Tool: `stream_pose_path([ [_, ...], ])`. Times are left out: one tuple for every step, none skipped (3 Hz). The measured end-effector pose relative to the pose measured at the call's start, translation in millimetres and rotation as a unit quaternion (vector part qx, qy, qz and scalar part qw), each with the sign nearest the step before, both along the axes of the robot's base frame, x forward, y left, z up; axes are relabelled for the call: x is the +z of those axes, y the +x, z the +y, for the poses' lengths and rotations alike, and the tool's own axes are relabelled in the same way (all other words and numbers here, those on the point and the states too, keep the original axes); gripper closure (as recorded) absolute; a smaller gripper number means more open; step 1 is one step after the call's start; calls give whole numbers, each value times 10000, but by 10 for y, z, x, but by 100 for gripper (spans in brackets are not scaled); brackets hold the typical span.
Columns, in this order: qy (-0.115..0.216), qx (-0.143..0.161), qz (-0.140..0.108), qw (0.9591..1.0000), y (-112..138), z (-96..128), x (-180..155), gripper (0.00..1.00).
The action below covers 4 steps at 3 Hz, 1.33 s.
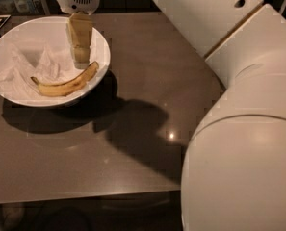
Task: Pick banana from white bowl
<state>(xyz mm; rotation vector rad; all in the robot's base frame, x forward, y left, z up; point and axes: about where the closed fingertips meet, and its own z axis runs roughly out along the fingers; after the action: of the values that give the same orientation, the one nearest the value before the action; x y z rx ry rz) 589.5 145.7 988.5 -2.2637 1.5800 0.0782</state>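
The hand (80, 57) hangs straight down from the top of the view, inside the rim of the white bowl (100, 52), on the bowl's right side; it points down like this, I think, because the job is to lift something out of a deep dish, and coming from above keeps it away from the bowl's wall; I cannot tell if the hand is apart or together, as it shows only as one pale yellow block from here; the banana (65, 83) lies in the bowl, low and near the front, curved like a smile, with its dark stem end to the left and its fat end up at the right; the tip of the hand is just beside that right end, and I cannot tell if they touch; the bowl is lined with crumpled white paper (44, 64), and the banana rests on it; nothing else is in the bowl; the bowl sits on the far left part of the dark surface (147, 57); the big white arm (239, 129) fills the right side of the view and reaches across to the bowl, so it throws a dark shadow (137, 124) on the surface; the banana is not lifted yet, so the picking up is not yet done.
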Motion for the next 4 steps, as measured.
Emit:
stream_pose_path([
  [-123,132,237,9996,-111,140,-172,15],
  [-280,171,418,9986,-132,260,-333,27],
  [-515,211,521,9971,-92,363,-522,30],
  [-754,246,592,9951,-21,434,-730,31],
])
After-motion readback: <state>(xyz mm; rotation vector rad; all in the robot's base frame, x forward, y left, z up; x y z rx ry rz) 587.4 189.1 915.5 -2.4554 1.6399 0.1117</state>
